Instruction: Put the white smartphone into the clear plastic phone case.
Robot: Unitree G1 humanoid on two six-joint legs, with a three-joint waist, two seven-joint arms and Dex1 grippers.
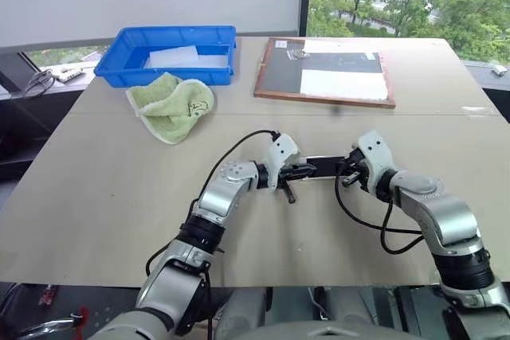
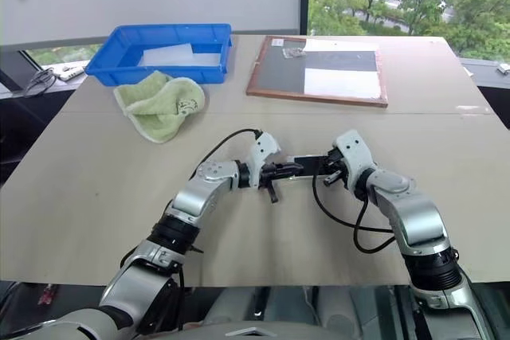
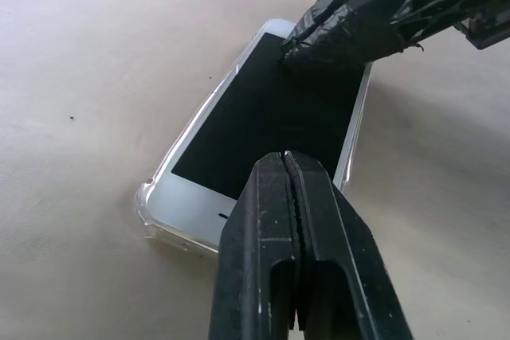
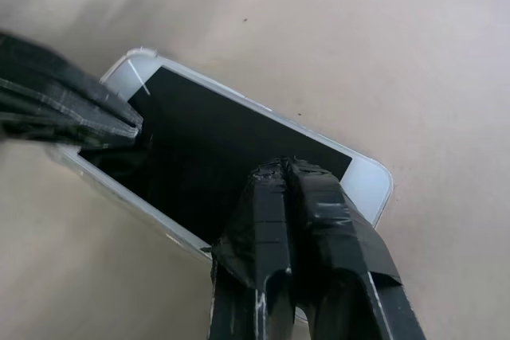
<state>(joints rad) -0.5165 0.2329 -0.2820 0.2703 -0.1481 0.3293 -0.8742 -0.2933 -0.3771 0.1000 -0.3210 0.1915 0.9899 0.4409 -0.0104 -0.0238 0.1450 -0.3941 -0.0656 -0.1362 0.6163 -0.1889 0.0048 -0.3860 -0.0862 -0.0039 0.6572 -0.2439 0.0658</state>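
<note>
A blue tray (image 1: 119, 65) is sitting at the far left of the table (image 1: 96, 197), holding a whitish sheet (image 1: 175, 56). A green cloth (image 1: 171, 105) is lying crumpled just before it (touching its near wall). A wood-framed board (image 1: 327, 73) is resting alongside.

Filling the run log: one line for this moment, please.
white smartphone: lying in clear plastic phone case on table | left tool: shut, over phone | right tool: shut, tip over screen

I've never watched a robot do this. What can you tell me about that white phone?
The white smartphone lies flat, screen up, on the tan table, sitting in the clear plastic phone case. It has a white bezel, black screen and rounded corners. The shut left gripper and right gripper each press on its screen from opposite ends.
</note>
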